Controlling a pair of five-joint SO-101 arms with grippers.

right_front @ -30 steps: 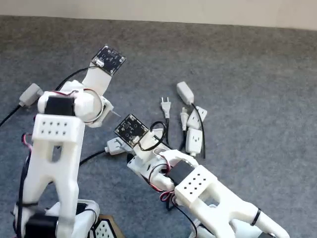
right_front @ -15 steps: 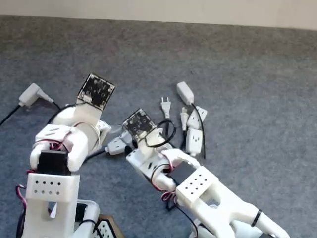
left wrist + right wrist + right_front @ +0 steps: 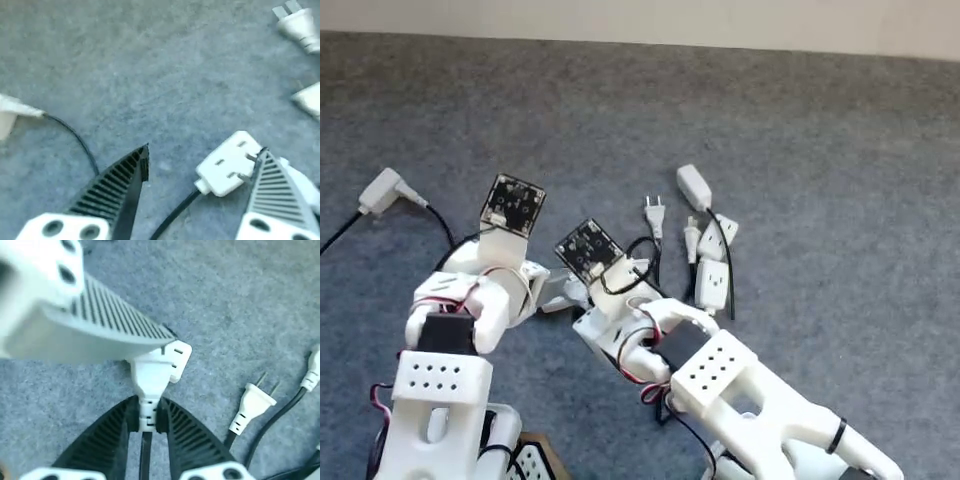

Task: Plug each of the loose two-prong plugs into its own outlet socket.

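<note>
A white outlet socket (image 3: 159,365) with two slots lies on the grey carpet, and my right gripper (image 3: 146,416) is shut on the neck of a white two-prong plug where the black cord leaves it. The same socket (image 3: 227,162) sits just inside one finger of my left gripper (image 3: 204,152), which is open around it. In the high view this socket (image 3: 556,291) lies between the two arms. Loose two-prong plugs (image 3: 654,212) (image 3: 691,238) lie further back, one of them (image 3: 252,402) beside my right gripper. More white sockets (image 3: 712,283) (image 3: 695,185) rest near those plugs.
A white plug (image 3: 382,192) on a black cable lies at the far left of the carpet. Black cords (image 3: 642,262) loop around the sockets in the middle. Bare carpet (image 3: 840,180) stretches to the right and back.
The left arm has folded down from a raised pose and brought its open gripper in to the socket. The right arm has barely shifted and still holds the plug.
</note>
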